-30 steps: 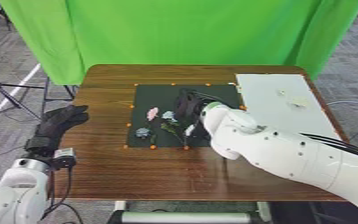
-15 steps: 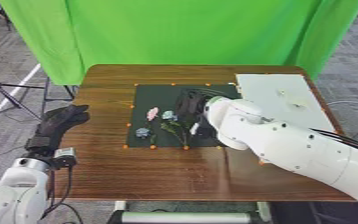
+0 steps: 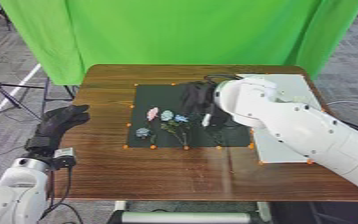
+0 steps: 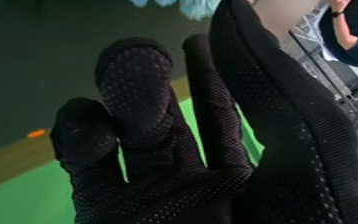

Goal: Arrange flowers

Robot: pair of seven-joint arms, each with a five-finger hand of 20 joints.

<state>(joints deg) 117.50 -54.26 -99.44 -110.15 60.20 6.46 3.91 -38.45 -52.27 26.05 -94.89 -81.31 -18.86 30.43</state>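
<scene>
Right hand [image 3: 196,99] is hanging over the dark mat [image 3: 153,95] on the worktop [image 3: 140,172], loosely open and gripping nothing, tbh. The pale blue flowers [image 3: 181,119] are lying just beside it, the pink flower [image 3: 152,113] farther left. I'm worrying that if it's sweeping low, it's snagging those close-set stems [image 3: 183,135] and dragging several together

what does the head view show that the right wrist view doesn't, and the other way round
Head view: the left hand in its black fabric glove, the white left arm and a pale pink flower.

Right wrist view: fine pale dots on the black fabric glove of the right hand.

Both: the right hand, pale blue flowers, the dark rectangular mat and the bright green curtain.
</scene>
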